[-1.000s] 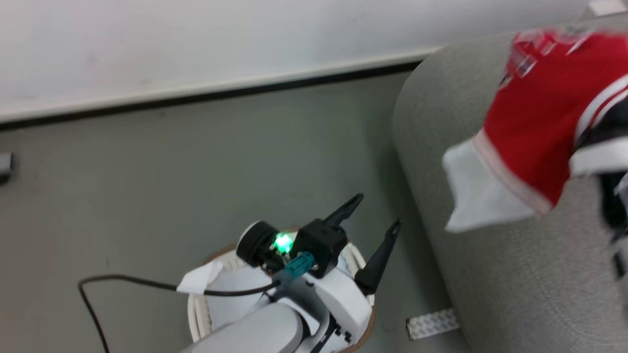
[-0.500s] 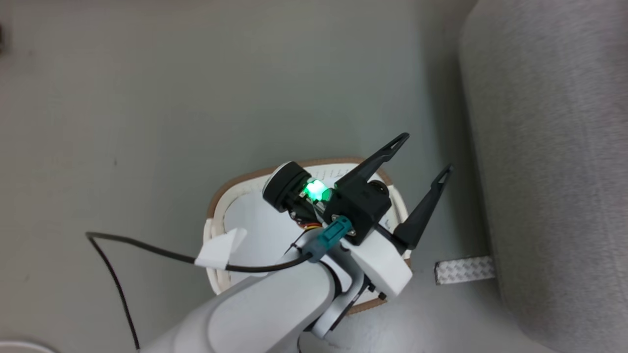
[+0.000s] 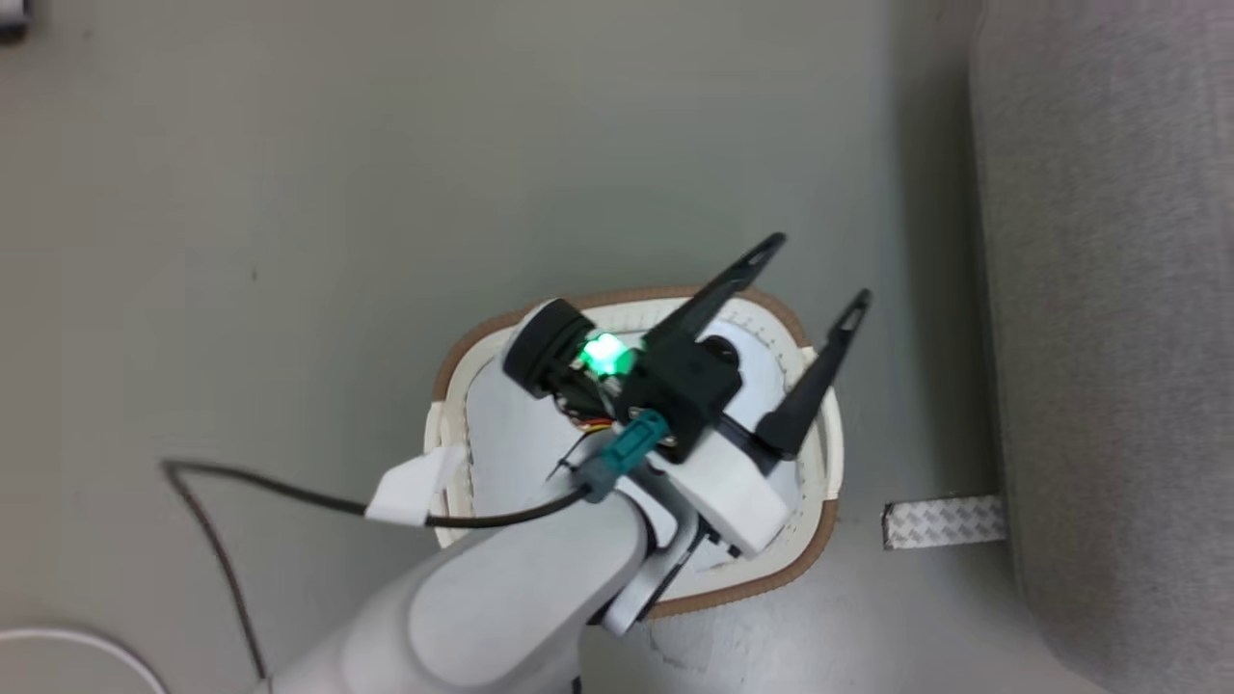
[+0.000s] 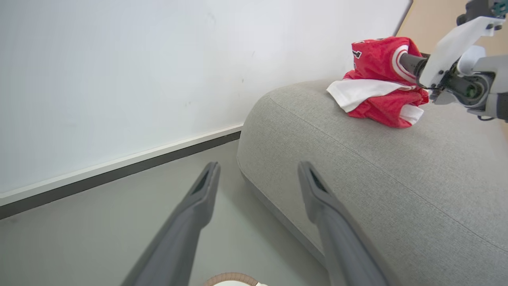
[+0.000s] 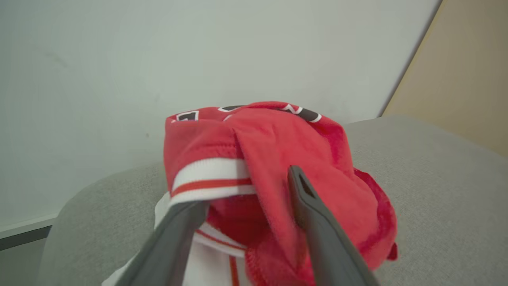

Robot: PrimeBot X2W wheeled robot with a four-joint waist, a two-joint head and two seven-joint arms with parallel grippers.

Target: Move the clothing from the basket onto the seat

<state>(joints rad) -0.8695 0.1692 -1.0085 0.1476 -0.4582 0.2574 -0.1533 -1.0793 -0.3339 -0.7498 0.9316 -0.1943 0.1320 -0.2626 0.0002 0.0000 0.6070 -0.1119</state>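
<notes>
The right pincer (image 5: 244,186) stands spread at the lower middle of the right wrist view. The red clothing (image 5: 278,135) is bunched over and between its fingers, draped rather than pinched. The heap rests on top of the grey seat (image 5: 436,178), in front of the pale wall.

The step in hand looks like the release. To do it well, the right pincer should draw straight back along its own fingers with the jaws kept wide. That way no fold or white trim snags a fingertip and drags the heap toward the seat's rounded edge.

The left pincer (image 3: 818,268) is wide open and holds nothing, in the middle of the head view above the basket (image 3: 482,333). The basket stands on the floor (image 3: 289,193), just left of the seat. What shows of its inside is pale padding (image 3: 511,434). The arm covers the rest, so I cannot tell whether a garment remains there.
</notes>
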